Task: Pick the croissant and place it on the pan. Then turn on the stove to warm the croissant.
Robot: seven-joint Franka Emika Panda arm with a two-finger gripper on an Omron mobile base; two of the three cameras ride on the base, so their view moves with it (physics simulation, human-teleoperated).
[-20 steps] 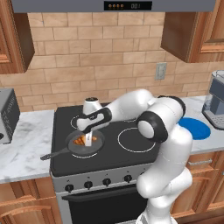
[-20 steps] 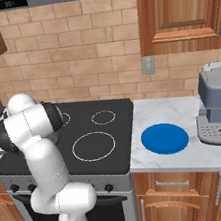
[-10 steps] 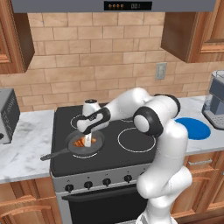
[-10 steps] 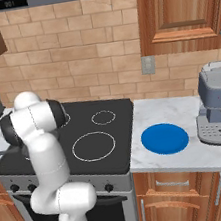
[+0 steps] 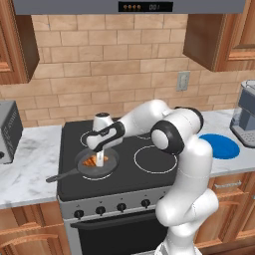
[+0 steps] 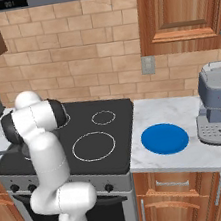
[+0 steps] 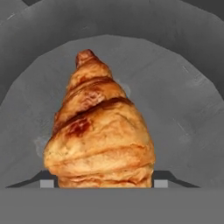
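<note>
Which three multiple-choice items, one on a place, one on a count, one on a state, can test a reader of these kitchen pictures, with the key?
1. Where is the croissant?
A. in the pan
B. on the blue plate
C. on the counter

2. How many knobs does the stove show on its front in the left base view?
A. two
B. four
C. six

3. How do the pincer tips stand?
A. pressed together
B. apart, one on each side of the croissant
C. around the pan handle

Key: 1 A, it lies in the dark pan. 2 B, four black knobs line the panel. 3 B, the hand view shows a tip at each side.
</note>
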